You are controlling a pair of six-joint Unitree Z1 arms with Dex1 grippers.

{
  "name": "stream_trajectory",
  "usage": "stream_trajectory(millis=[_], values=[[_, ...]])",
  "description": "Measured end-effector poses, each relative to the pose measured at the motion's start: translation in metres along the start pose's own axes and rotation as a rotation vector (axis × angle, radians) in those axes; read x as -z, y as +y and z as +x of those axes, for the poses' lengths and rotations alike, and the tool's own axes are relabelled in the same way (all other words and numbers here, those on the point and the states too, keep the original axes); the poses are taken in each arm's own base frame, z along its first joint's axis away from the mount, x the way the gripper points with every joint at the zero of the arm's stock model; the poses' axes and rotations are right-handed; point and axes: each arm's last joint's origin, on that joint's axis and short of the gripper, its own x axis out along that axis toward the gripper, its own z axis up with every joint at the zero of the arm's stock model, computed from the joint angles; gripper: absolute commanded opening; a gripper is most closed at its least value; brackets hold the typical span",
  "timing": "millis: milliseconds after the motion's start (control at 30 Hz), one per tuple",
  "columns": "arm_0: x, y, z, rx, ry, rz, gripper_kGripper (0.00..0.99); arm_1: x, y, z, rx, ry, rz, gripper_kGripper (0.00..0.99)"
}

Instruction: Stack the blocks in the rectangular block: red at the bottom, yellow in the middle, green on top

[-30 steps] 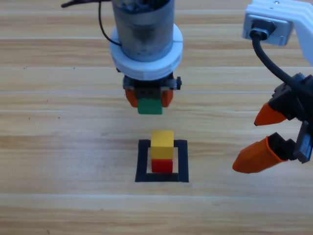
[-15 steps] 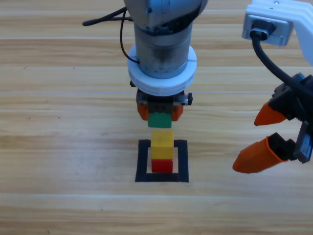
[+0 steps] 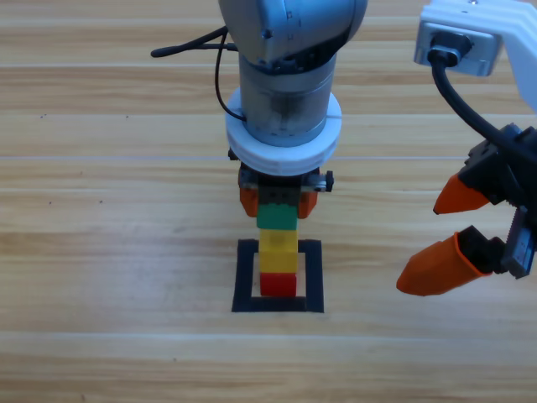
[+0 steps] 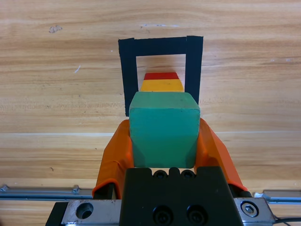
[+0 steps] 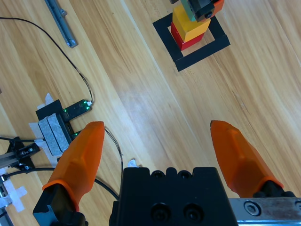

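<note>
Left gripper at frame centre is clamping the green cube between its jaws, right above the yellow cube on the red cube inside the tape outline. Right gripper is idling at right edge, jaws wide apart, holding nothing.

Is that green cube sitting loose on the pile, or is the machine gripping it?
Gripped. The left end effector has its orange jaws shut against both sides of the green cube, right above the yellow cube; whether they touch, cannot tell.
</note>
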Motion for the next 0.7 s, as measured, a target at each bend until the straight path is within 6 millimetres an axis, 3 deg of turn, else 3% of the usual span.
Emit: stream_trajectory(millis=[700], values=[[0.011,-0.007,-0.002,0.011,0.007,-0.013,0.000,0.000,0.000,0.000,0.000,0.000,0.000,0.990]])
